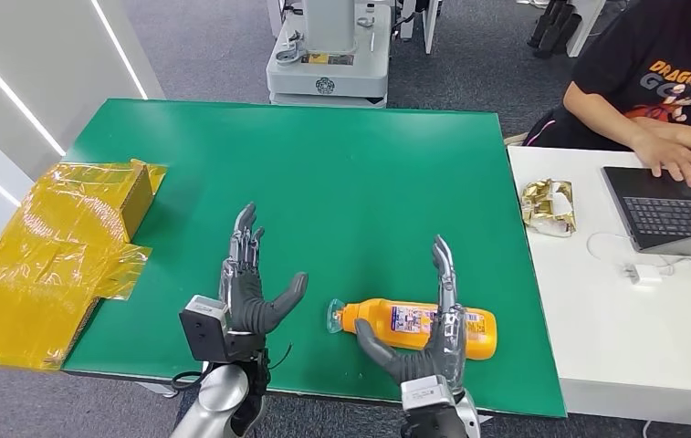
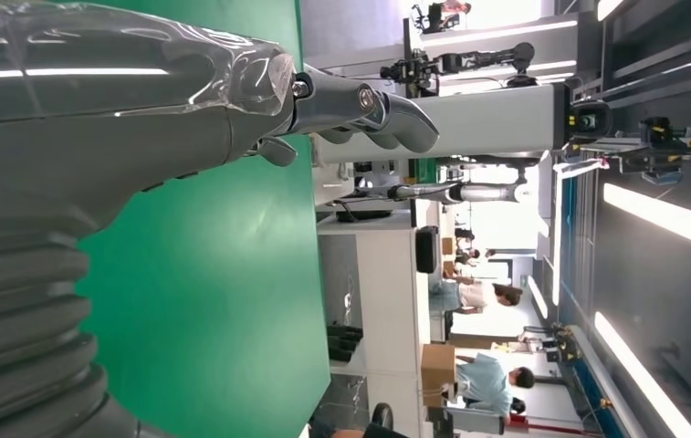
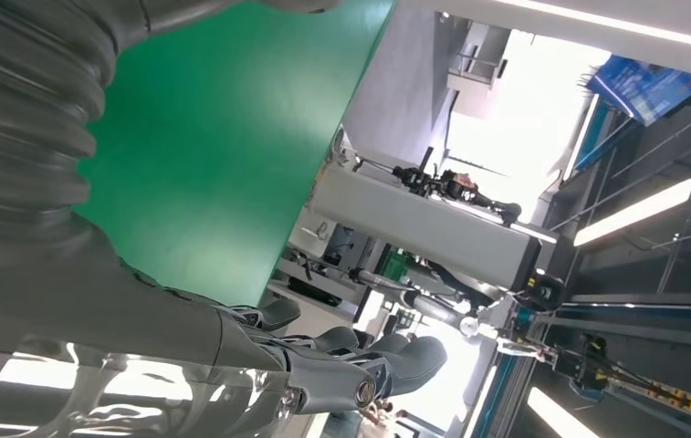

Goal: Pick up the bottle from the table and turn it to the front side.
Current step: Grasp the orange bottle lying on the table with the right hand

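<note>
Right robot hand [image 1: 433, 342], nearest to me, hovers with fingers spread over the orange bottle [image 1: 419, 323], which lies on its side near the front edge of the green bench [image 1: 323, 173], cap pointing toward the left robot hand [image 1: 250, 292]. That one is also spread and holds nothing. I think the grasp is not yet made; next the right fingers must close around the bottle's middle.

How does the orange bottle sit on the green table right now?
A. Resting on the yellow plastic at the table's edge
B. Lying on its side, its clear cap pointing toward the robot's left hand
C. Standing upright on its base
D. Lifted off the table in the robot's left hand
B: in the head view the orange bottle lies flat on the green table, cap end toward the left hand, behind the right hand.
</note>
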